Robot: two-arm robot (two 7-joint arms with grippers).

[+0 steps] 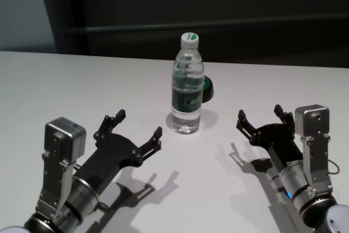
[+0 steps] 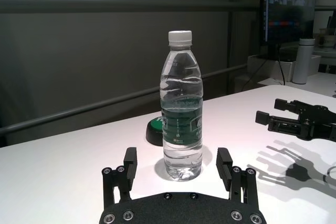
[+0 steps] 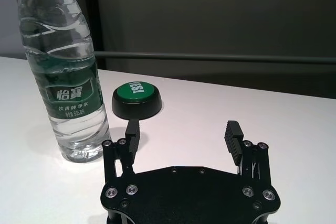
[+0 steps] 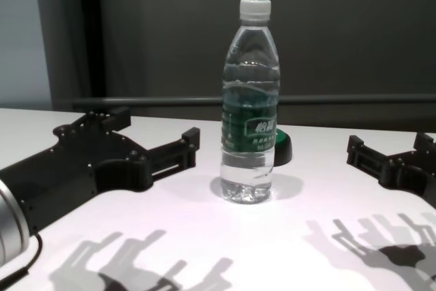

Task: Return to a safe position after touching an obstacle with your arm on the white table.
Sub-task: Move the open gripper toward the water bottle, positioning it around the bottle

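Observation:
The obstacle, a tall clear water bottle with a white cap and a dark green label, stands upright in the middle of the white table. It also shows in the left wrist view, the right wrist view and the chest view. My left gripper is open and empty, just above the table to the near left of the bottle, apart from it. My right gripper is open and empty, to the near right of the bottle, also apart from it.
A small low green-and-black round button sits on the table just behind the bottle to the right. It also shows in the right wrist view. A dark wall with a rail runs behind the table's far edge.

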